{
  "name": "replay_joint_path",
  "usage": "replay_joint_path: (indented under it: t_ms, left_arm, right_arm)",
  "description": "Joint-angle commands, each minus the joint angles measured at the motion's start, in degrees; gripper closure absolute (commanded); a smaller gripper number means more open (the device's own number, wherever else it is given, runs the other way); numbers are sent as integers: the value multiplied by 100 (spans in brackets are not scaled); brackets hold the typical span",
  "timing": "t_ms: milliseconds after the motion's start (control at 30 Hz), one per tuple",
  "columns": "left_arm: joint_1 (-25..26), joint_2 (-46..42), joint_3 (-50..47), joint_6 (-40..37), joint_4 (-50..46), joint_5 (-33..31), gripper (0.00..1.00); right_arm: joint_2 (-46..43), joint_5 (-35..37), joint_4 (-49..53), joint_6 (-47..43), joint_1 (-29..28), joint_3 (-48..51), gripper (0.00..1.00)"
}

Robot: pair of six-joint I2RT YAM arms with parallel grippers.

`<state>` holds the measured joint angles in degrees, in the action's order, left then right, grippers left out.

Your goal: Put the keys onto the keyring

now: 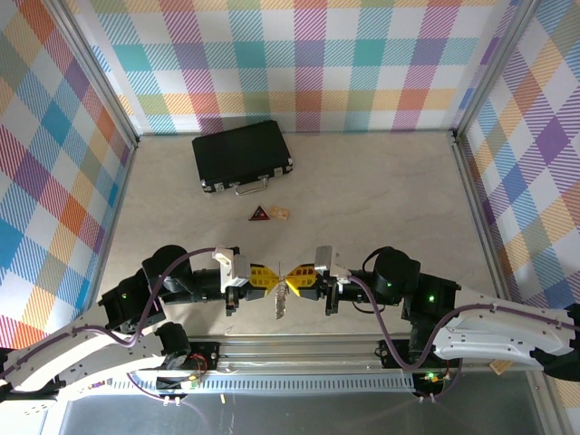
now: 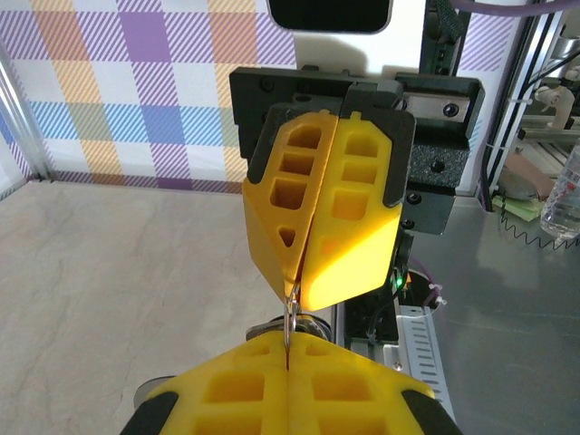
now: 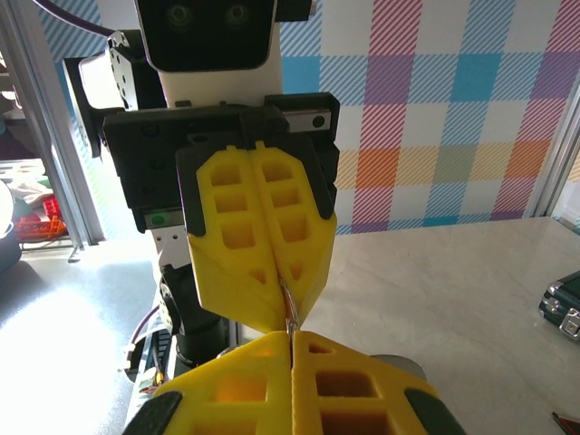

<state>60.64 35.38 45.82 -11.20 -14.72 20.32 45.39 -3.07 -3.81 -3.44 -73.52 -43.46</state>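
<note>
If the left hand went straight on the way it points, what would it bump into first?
The right hand: it faces the left hand almost tip to tip, both apparently pinching the thin keyring between them.

The top external camera is mounted above and behind the arm bases (image 1: 299, 358) and looks down on the table (image 1: 381, 199) from a distance. The left wrist camera looks at close range past the left gripper (image 2: 288, 367) onto the right gripper (image 2: 294, 283), high over the table. The right wrist camera faces the opposite way (head-on). All three views share the fingertip meeting point.
</note>
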Motion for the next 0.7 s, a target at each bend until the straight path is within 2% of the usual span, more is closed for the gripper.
replay_joint_path:
  t_ms: [0, 667]
  left_arm:
    - [57, 46, 180, -40, 114, -1, 100]
    - [53, 62, 273, -14, 66, 82, 100]
  right_arm:
    - [-91, -114, -86, -6, -20, -292, 100]
    - [196, -563, 237, -172, -22, -476, 100]
